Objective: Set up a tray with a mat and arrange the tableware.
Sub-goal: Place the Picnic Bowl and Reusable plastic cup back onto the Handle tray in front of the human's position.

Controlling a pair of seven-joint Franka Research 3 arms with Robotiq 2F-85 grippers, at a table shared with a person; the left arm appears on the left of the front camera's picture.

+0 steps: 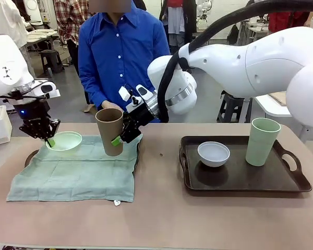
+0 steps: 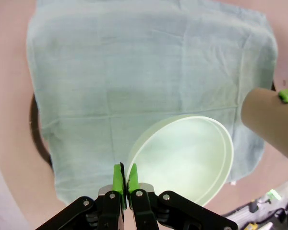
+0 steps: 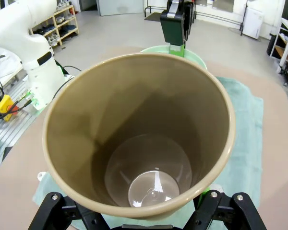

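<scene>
Table: we see its tan top (image 1: 161, 213) stretching beneath both claws and well past each.
Person: we see a blue shirt (image 1: 122, 52) at the far side, beyond the right claw. One hand (image 1: 110, 105) sits just behind the brown cup's rim, close to that claw; we cannot tell whether it touches the cup.
Mat: we see the pale green cloth (image 1: 78, 177) spread directly under both claws. It covers a tray whose dark rim (image 1: 29, 158) peeks out below the left claw.
Bare tray: we see the dark handled tray (image 1: 250, 191) well apart from the left claw, lying to the right of the right claw beneath its arm.
Brown cup: we find it (image 1: 109, 133) upright between the right claw's fingers, its base at the mat's far right edge. We cannot tell whether it touches the cloth.
Pale green cup: we see it (image 1: 262, 141) standing on the bare tray, far from both claws.
Mint bowl: we see it (image 1: 65, 140) at the left claw's tips, over the mat's far left corner. We cannot tell whether it rests there.
Pale bowl: we see it (image 1: 213, 153) on the bare tray, the tray item nearer the right claw.
Right claw: we see it (image 1: 120, 136) spread wide, gripping the brown cup's wall.
Left claw: we see it (image 2: 125, 175) pinched tight on the mint bowl's rim.
</scene>
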